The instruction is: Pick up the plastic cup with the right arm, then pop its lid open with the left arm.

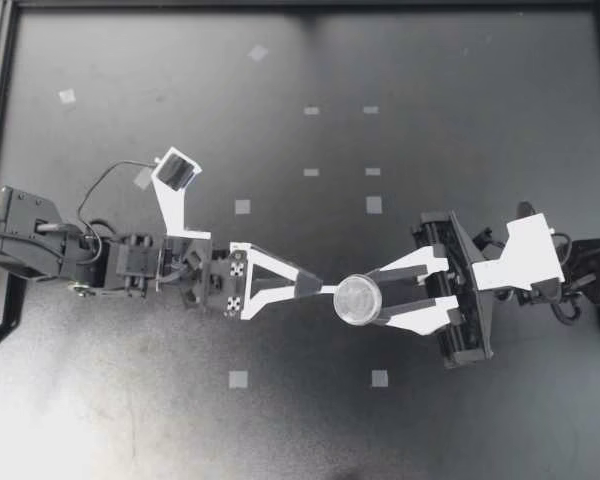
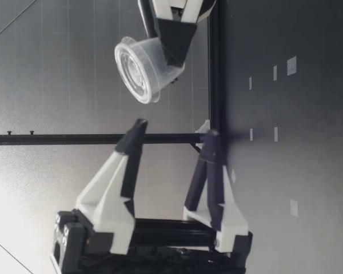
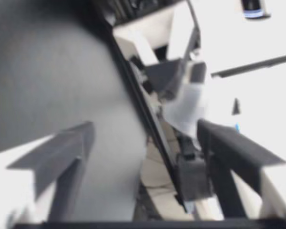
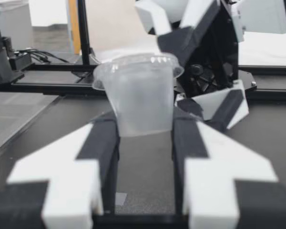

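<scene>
right gripper (image 1: 377, 298) pinches a clear round plastic cup (image 1: 357, 299); left gripper (image 1: 315, 287) gapes wide.

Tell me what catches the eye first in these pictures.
A clear plastic cup stands out: my right gripper clamps it between its fingers and holds it in the air above the middle of the black table. My left gripper faces it from the other side, open, with its fingertips close to the cup's mouth.
</scene>
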Tool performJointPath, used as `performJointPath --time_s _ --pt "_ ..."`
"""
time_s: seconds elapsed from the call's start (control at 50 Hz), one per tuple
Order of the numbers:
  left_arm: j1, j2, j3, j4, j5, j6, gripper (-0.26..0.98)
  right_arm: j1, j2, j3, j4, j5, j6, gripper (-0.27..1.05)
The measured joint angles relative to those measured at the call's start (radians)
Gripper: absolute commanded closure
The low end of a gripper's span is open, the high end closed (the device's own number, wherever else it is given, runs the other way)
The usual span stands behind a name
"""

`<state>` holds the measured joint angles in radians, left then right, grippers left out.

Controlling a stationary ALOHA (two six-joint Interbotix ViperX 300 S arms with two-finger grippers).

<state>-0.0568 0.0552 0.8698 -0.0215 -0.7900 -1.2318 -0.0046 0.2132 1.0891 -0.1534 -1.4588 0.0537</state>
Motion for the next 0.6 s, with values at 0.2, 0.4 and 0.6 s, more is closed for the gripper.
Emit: performJointPath --time_s 0.2,0.4,0.6 --pt "0.0 0.0 -0.006 -0.008 -0.006 -0.003 -0.08 0.0 0.002 -0.009 0.006 0.043 0.0 0.53" --pt "0.0 -0.006 -0.009 -0.009 -0.034 -0.012 -0.08 -0.005 0.011 -0.029 0.026 0.086 -0.02 0.53" --pt "-0.009 -0.006 -0.011 -0.002 -0.048 -0.044 -0.07 -0.026 0.02 -0.038 0.028 0.11 -0.021 0.53"
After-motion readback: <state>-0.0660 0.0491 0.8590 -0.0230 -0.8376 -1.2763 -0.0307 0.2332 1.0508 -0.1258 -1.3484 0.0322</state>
